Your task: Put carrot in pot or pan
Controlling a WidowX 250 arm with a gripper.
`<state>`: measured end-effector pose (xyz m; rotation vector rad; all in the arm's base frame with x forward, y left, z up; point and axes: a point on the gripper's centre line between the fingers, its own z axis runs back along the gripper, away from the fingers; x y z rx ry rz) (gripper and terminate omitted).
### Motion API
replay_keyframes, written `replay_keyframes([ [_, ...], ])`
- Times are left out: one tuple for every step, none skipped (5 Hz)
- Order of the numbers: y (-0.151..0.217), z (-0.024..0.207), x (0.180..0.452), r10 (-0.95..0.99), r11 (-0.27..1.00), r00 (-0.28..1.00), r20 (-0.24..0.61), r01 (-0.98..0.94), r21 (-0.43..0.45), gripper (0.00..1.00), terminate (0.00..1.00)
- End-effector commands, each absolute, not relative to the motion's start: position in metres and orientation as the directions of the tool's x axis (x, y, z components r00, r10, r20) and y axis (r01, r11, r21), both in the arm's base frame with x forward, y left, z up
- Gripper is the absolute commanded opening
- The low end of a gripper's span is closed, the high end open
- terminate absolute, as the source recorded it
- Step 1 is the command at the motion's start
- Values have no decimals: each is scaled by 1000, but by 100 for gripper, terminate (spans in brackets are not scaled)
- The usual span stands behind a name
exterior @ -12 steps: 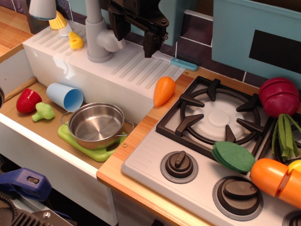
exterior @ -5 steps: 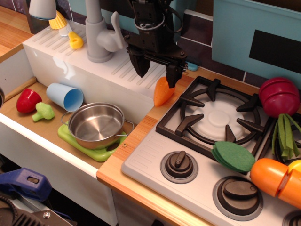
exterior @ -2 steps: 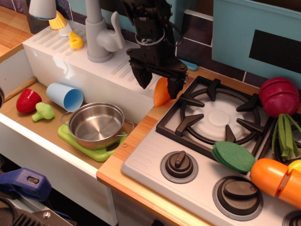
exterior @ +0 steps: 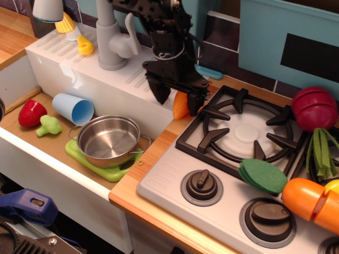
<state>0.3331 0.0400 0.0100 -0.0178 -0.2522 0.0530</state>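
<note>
The small orange carrot point(exterior: 180, 106) leans on the wooden counter between the white sink ledge and the stove grate. My black gripper point(exterior: 178, 100) has come down over it, open, with one finger left of the carrot and one right of it; the carrot's top is hidden behind the gripper. The shiny steel pot point(exterior: 107, 140) stands empty on a green mat point(exterior: 108, 169) in the sink, to the lower left of the carrot.
A light blue cup point(exterior: 73, 108), a red pepper point(exterior: 32, 113) and a green broccoli point(exterior: 48, 126) lie in the sink. The grey faucet point(exterior: 111, 37) stands behind. The stove grate point(exterior: 241, 129), green felt disc point(exterior: 262, 175), halved orange fruit point(exterior: 312, 198) and dark red ball point(exterior: 314, 108) are right.
My gripper has moved from up by the faucet down and right onto the carrot, its fingers now straddling it. The carrot and pot have not moved.
</note>
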Motion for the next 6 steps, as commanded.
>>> replay_keyframes([
  [37,19,342,74,997,957,280,-81,11,0,0],
  [39,20,340,74,996,958,276,-82,19,0,0],
  [52,34,337,60,993,960,273,-84,78,0,0],
  [67,46,331,80,986,961,264,-116,124,0,0],
  [82,52,320,83,979,957,278,-130,156,0,0],
  [102,49,306,50,979,952,301,-106,173,100,0],
])
